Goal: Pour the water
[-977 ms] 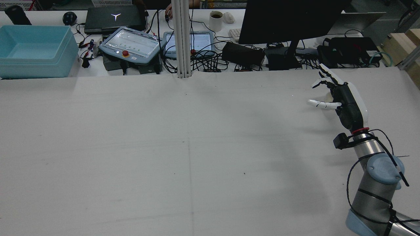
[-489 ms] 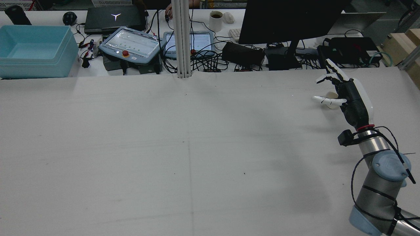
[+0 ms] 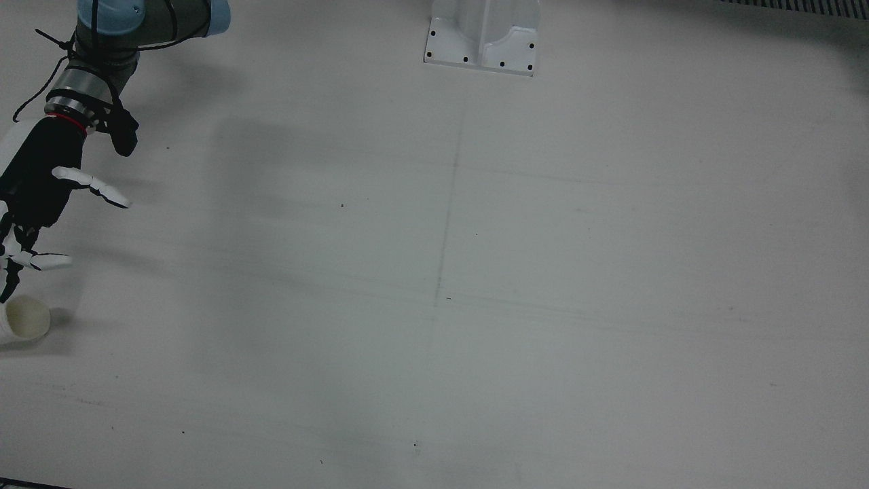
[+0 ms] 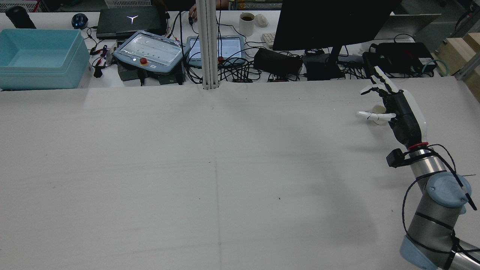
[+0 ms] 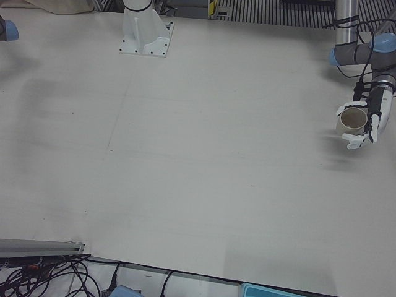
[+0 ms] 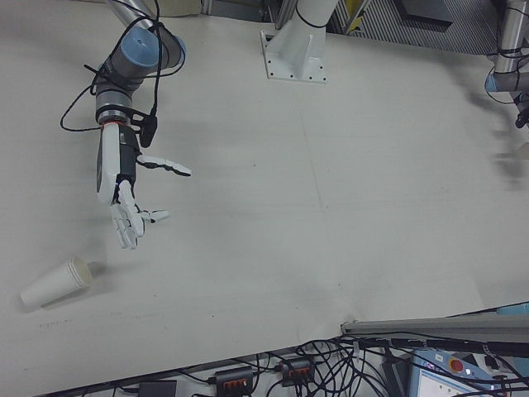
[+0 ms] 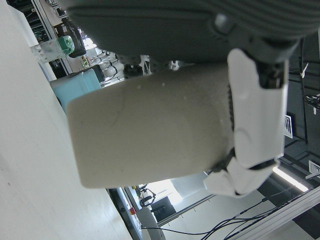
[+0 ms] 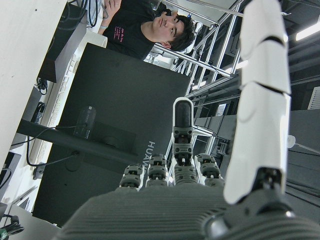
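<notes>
Left hand (image 5: 365, 120) closed around upright paper cup (image 5: 354, 119), held above table (image 5: 198, 161) near left arm's side edge; cup contents not discernible.

Right hand (image 6: 124, 194) spread wide, nothing gripped.

Second cup (image 6: 54, 282) seen lying on side on table, just beyond right hand's fingertips (image 6: 130, 236), apart from them.

Risks judged:
- Toppled cup likely to be rolled away if nudged sideways by fingertips.
- Thin wall likely crushed by hard squeeze.
- Water spilled if pour started before second cup is stood upright.
</notes>
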You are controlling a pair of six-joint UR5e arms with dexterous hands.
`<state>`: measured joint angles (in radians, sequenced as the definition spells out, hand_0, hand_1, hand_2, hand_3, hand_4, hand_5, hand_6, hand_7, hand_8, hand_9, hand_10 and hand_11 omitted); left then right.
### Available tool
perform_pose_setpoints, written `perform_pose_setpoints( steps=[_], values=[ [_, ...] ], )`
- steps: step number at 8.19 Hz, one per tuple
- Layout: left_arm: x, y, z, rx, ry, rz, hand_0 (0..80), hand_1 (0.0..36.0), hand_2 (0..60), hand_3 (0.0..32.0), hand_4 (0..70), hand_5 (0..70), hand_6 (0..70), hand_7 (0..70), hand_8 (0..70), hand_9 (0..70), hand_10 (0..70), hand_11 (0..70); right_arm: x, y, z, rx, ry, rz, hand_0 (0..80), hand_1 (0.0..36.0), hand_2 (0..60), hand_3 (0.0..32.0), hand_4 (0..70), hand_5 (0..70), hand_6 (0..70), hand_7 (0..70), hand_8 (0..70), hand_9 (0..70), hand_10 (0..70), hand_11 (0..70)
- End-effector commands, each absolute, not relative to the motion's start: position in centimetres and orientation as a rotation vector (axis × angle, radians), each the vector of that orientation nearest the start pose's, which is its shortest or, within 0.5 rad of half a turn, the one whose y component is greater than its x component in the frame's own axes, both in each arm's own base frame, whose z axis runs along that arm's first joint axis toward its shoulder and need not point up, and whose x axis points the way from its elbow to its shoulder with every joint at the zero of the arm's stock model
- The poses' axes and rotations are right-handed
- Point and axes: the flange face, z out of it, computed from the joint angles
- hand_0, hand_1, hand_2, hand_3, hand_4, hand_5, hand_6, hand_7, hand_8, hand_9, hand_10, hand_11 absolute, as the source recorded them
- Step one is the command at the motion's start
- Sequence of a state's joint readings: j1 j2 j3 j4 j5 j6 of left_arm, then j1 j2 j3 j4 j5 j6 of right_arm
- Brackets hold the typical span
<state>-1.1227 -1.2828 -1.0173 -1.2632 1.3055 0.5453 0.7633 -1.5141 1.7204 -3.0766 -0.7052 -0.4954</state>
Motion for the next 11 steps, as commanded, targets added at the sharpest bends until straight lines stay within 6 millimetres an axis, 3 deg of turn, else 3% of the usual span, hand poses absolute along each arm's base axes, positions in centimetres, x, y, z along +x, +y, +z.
perform_pose_setpoints(
  steps=[1, 2, 4, 6, 8, 9, 10, 11],
  values=[
    [-2.5, -30.6, 91.6, 0.25, 2.361, -1.494, 49.3, 21.7, 16.2, 0.0, 0.0, 0.0, 0.4, 13.0, 11.3, 18.8, 8.8, 14.8, -21.8, -49.3, 57.6, -0.435, 2.485, -2.083, 60.5, 22.9, 10.6, 0.0, 11.3, 5.4, 41.2, 39.3, 11.8, 8.2, 4.7, 9.5],
    [-2.4, -30.5, 91.7, 0.235, 2.357, -1.489, 47.5, 16.7, 4.1, 2.0, 0.0, 0.0, 0.0, 0.5, 3.2, 4.6, 3.6, 7.0, -21.6, -49.5, 57.3, -0.435, 2.483, -2.074, 60.6, 23.0, 10.3, 0.0, 11.2, 5.7, 41.1, 39.4, 11.6, 8.1, 4.6, 9.4],
    [-2.4, -30.5, 91.6, 0.228, 2.358, -1.489, 49.4, 20.5, 8.0, 2.4, 0.0, 0.0, 0.0, 0.2, 1.7, 2.7, 3.4, 7.1, -21.4, -49.4, 56.8, -0.43, 2.484, -2.061, 60.9, 23.1, 10.6, 0.0, 11.5, 6.3, 41.5, 40.3, 11.5, 8.2, 4.8, 9.7],
    [-2.5, -30.4, 91.7, 0.229, 2.359, -1.49, 49.8, 20.9, 7.7, 2.6, 0.0, 0.0, 0.0, 0.4, 1.3, 2.3, 3.5, 7.3, -21.6, -49.3, 57.0, -0.428, 2.488, -2.067, 60.9, 23.0, 10.7, 0.0, 11.6, 6.2, 41.8, 40.6, 11.7, 8.6, 4.9, 9.8],
    [-2.7, -30.1, 91.5, 0.175, 2.393, -1.501, 51.4, 21.3, 2.3, 11.6, 0.0, 0.0, 0.0, 0.0, 1.2, 1.6, 1.9, 5.2, -22.0, -49.3, 56.7, -0.42, 2.493, -2.062, 60.7, 23.0, 10.7, 0.0, 11.7, 6.5, 42.0, 41.3, 12.0, 9.0, 5.0, 9.9],
    [-2.7, -30.1, 91.2, 0.057, 2.426, -1.55, 61.1, 27.4, 0.1, 11.8, 0.0, 0.0, 0.0, 3.9, 1.8, 2.1, 2.3, 6.3, -22.0, -49.4, 56.5, -0.418, 2.494, -2.058, 60.4, 22.9, 11.2, 0.0, 12.5, 9.8, 42.4, 42.7, 12.2, 10.0, 5.2, 10.2],
    [-1.9, -32.0, 88.4, -0.081, 2.414, -1.658, 77.5, 29.6, 0.0, 4.6, 5.4, 0.0, 0.0, 7.6, 2.6, 3.0, 3.1, 7.8, -22.4, -49.5, 56.0, -0.399, 2.501, -2.046, 59.4, 23.0, 13.6, 0.0, 12.5, 14.4, 40.1, 43.6, 9.6, 9.2, 5.2, 10.2],
    [-1.9, -31.8, 84.1, -0.092, 2.341, -1.733, 76.2, 27.8, 0.0, 0.0, 8.6, 4.9, 0.0, 8.4, 2.3, 3.0, 2.8, 7.2, -22.7, -49.4, 54.2, -0.354, 2.534, -2.007, 58.6, 23.8, 15.4, 0.0, 10.9, 17.3, 35.5, 40.7, 6.2, 6.7, 5.0, 9.9]
  ],
)
